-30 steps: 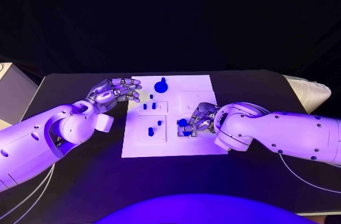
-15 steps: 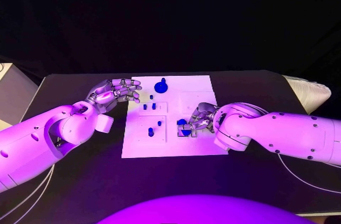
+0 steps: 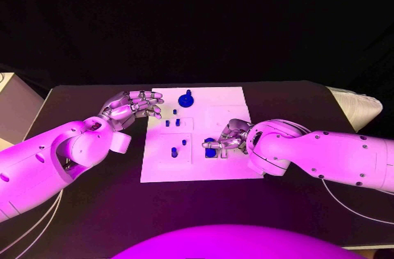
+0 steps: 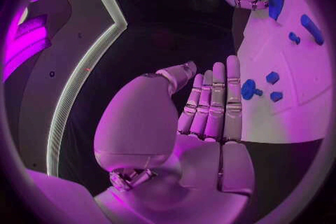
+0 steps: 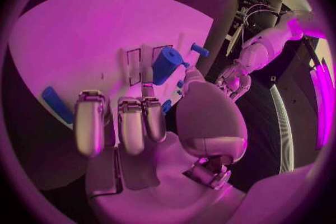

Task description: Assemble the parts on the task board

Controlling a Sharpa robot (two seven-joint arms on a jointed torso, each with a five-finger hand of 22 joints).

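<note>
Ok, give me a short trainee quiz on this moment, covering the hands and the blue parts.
1. True or false: the left silver hand holds a blue part.
2. Which hand grips the chunky blue cylinder? A) left hand B) right hand C) neither
3. Fill in: the round blue knobbed part sits at the white task board at its ___ end, seen from the robot.
Key: 1 false; 2 B; 3 far.
</note>
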